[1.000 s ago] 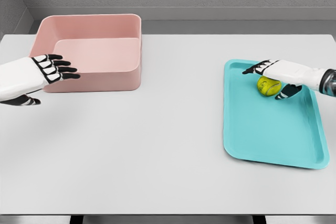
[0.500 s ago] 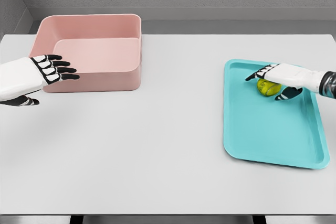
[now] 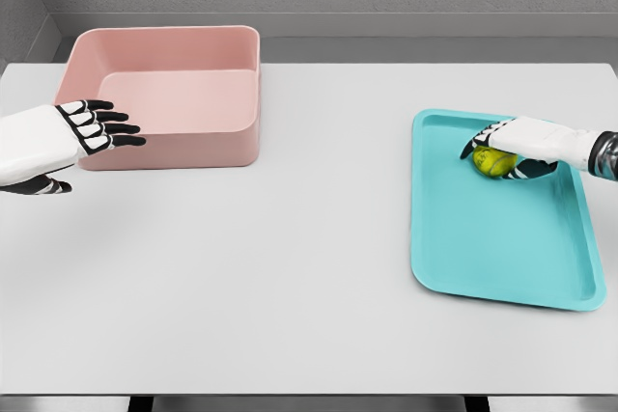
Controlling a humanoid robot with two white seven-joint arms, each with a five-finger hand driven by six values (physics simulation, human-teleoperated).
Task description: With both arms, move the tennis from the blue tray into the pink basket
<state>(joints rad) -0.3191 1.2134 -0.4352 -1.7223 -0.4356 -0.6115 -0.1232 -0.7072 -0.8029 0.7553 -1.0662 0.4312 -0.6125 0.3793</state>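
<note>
Cupping the tennis ball under its palm, right hand curls over it in the blue tray; ball round, no long axis. Left hand spread wide, empty, just before the pink basket on the counter.

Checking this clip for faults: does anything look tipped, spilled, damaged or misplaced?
Nothing stands out. The pink basket sits upright, the blue tray lies flat, and the tennis ball is on the tray under the right hand.

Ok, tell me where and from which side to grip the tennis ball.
Grip the tennis ball across its middle, coming from above. It is round and lies flat at the blue tray's far end, and the right hand is already over it.
</note>
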